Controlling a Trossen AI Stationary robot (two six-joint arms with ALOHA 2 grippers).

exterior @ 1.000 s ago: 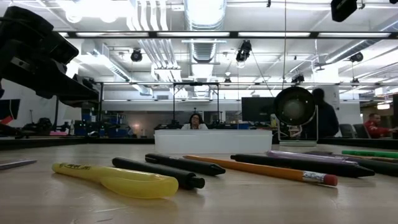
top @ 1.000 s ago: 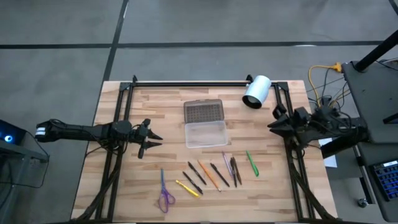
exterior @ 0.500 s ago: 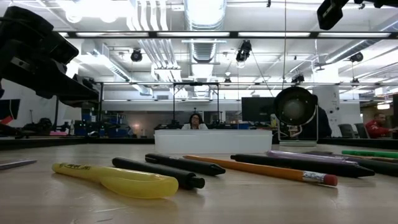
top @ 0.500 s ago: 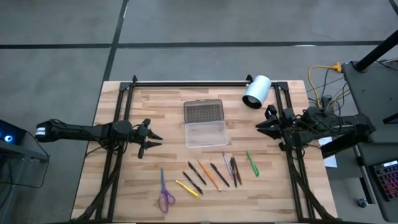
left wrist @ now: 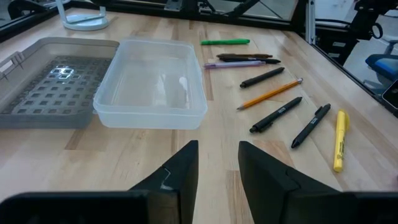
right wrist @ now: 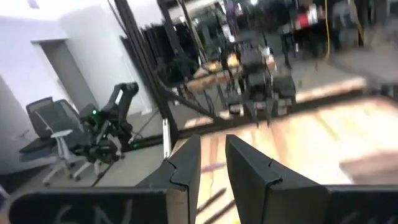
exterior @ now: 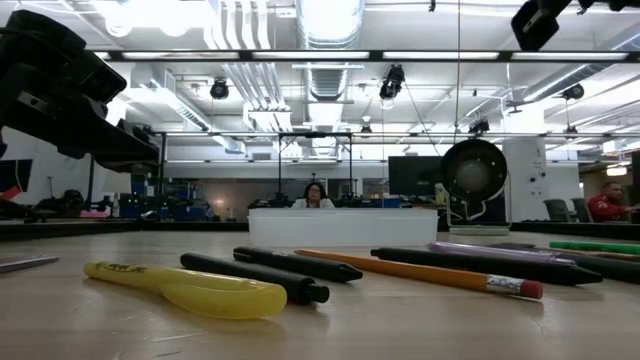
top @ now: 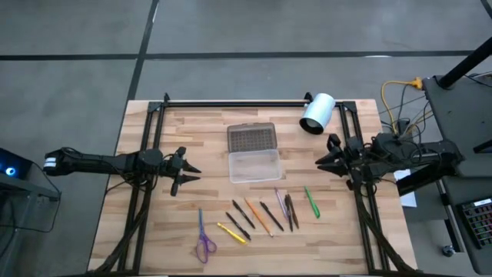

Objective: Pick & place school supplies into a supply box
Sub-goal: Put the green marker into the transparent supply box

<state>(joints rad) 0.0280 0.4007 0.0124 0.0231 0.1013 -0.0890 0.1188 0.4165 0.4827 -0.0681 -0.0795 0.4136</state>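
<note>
The pens and pencils [top: 263, 215] lie in a loose row on the table's near half, with a green pen [top: 311, 201] at their right, a yellow highlighter [top: 231, 232] and purple-handled scissors [top: 204, 238] at their left. The clear supply box [top: 254, 165] sits at the table's middle, its grey lid [top: 251, 138] lying open on the far side. My left gripper [top: 188, 175] hovers open left of the box, which its wrist view shows as the box [left wrist: 152, 84]. My right gripper [top: 321, 158] is open, above the table right of the box.
A white cylinder [top: 317, 113] lies near the far right corner. Black frame rails [top: 146, 154] run along both sides and the far edge. Bare wood lies between the left gripper and the box, and at the near left beside the scissors. People sit in the room beyond.
My right gripper has moved from the table's right edge toward the left, in over the table and nearer the box, most of it in the first half second. The left arm and all supplies have kept still.
</note>
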